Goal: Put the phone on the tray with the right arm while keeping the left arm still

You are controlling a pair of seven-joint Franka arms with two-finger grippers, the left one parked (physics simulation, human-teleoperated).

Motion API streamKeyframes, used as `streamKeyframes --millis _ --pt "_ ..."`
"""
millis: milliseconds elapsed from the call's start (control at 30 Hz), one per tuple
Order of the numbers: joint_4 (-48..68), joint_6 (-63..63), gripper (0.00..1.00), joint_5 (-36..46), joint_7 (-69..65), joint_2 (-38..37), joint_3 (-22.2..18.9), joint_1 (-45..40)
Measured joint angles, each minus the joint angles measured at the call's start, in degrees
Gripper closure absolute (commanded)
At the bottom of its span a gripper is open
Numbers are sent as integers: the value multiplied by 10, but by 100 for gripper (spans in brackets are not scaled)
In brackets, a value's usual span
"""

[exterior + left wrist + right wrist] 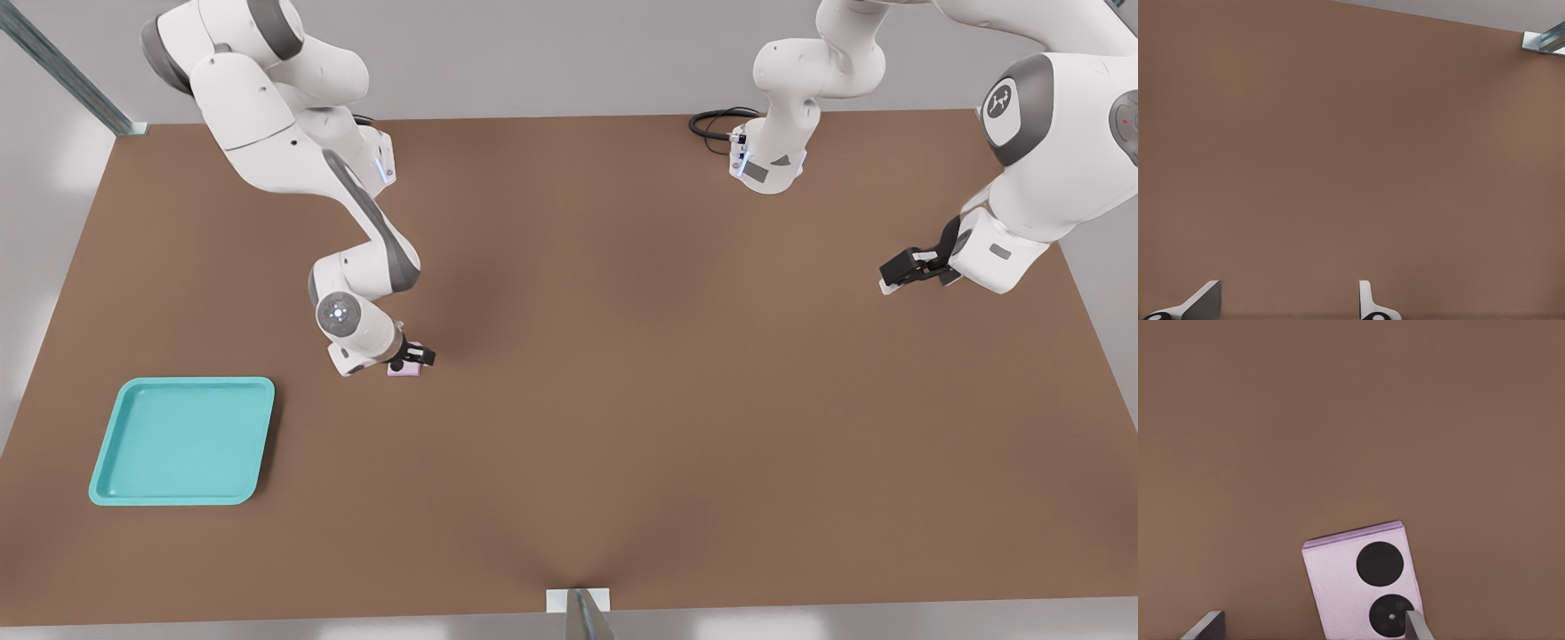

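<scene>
Phone (1365,583) lies flat between the open pincer's (1313,625) fingertips.

Brown table (622,400), seen from above. Right arm (356,222) reaching down from the front view's upper left, grey wrist disc with lit dots low over the surface. Black gripper (414,358) right at the phone (403,371) (only a sliver of pale pink showing beneath it). Turquoise tray (182,442) flat on the table toward the front view's lower left, well apart from the phone. Black cable (716,123) coiled near the far edge.
</scene>
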Motion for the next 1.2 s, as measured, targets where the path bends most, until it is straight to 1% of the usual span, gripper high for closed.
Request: streamKeyframes --millis 367,1200 --pt "-17 37 0 -8 -5 18 1 6" --pt "-33 75 0 -16 -79 40 1 -9"
